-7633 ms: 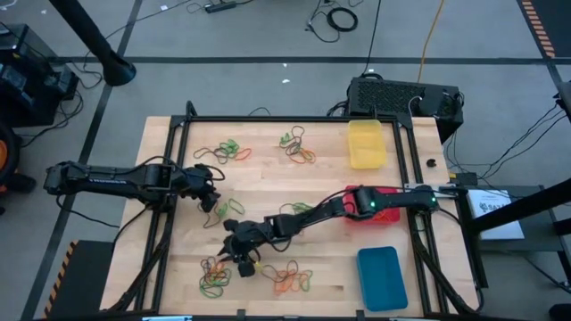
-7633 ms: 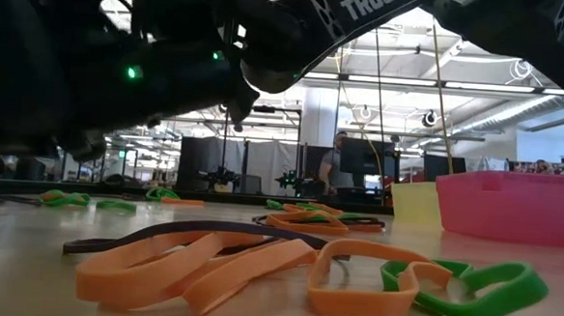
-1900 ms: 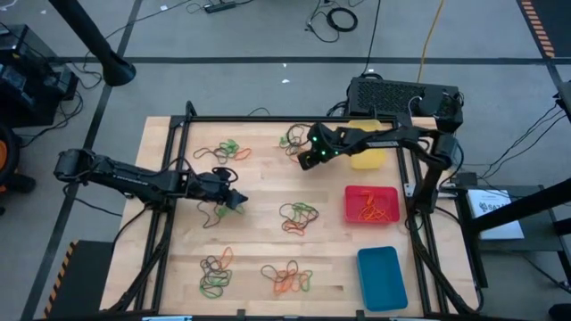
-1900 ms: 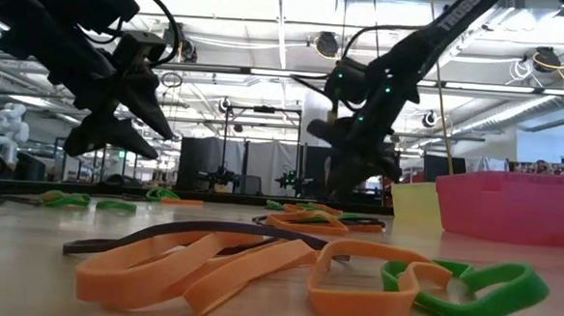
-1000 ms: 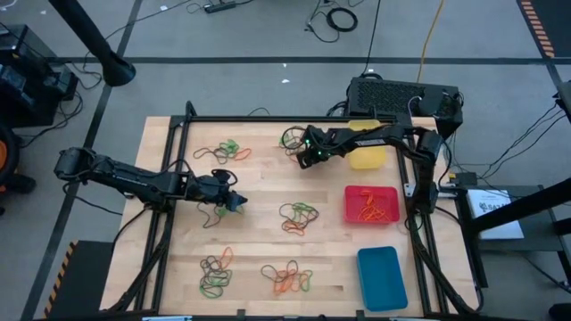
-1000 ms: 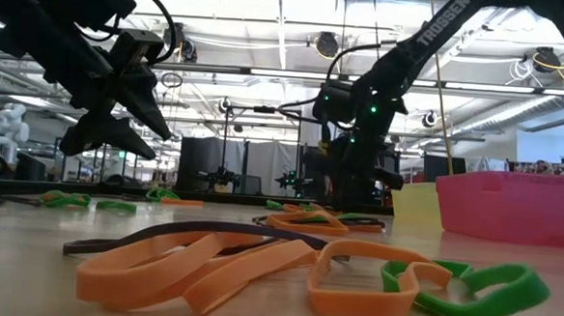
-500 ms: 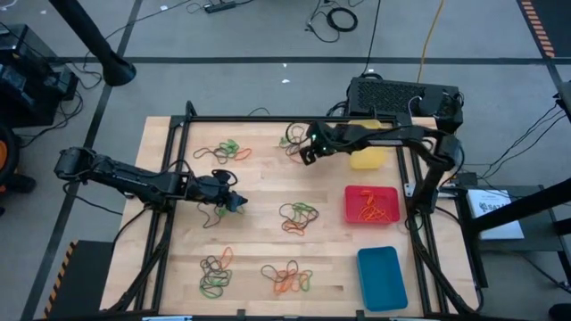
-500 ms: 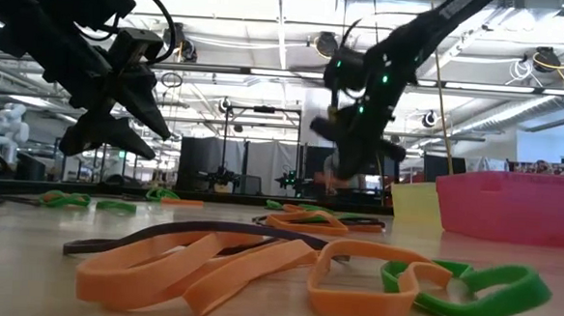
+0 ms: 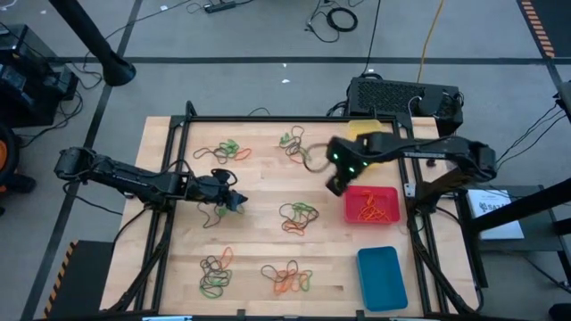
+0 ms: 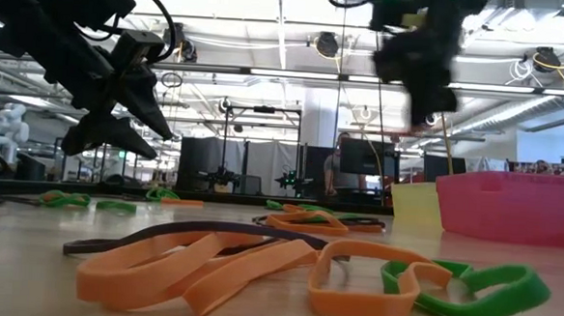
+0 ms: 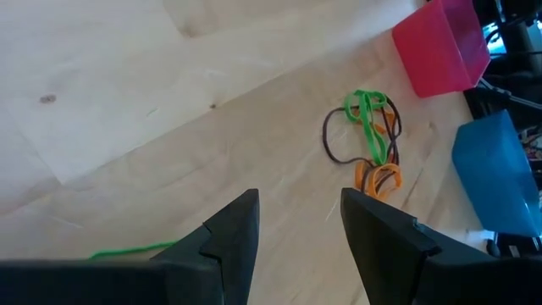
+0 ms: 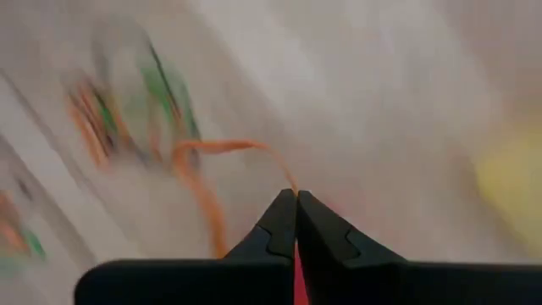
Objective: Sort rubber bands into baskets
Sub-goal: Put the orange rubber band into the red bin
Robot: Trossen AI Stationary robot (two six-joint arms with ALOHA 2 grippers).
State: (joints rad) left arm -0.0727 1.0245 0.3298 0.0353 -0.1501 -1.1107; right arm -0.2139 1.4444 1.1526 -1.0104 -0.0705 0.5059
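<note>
Rubber bands lie in small mixed heaps on the wooden table: two at the far side (image 9: 223, 152) (image 9: 297, 144), two in the middle (image 9: 299, 216) and two near the front (image 9: 214, 275) (image 9: 287, 278). The yellow basket (image 9: 368, 156), red basket (image 9: 384, 194) and blue basket (image 9: 382, 278) stand in a row along the right. My right gripper (image 9: 335, 185) is raised between the far heap and the red basket, shut on an orange rubber band (image 12: 207, 199). My left gripper (image 9: 236, 201) hangs open over the left middle of the table, with nothing between its fingers (image 11: 296, 207). My right gripper pinches one orange rubber band (image 12: 290, 181) between its two fingertips, fingers pointing steeply down. The band trails away from the tips as a slack loop (image 9: 314, 159), lifted off the table.
The red basket holds a few orange bands (image 9: 368, 210). A black box (image 9: 401, 96) sits past the table's far right corner. A black frame (image 9: 268, 119) runs around the tabletop. In the low view, orange, green and dark bands (image 10: 257, 268) lie close in front.
My right gripper has risen from the far heap of bands and swung toward the near right, toward the red basket, rolling as it went. An orange band has come up off the heap with it.
</note>
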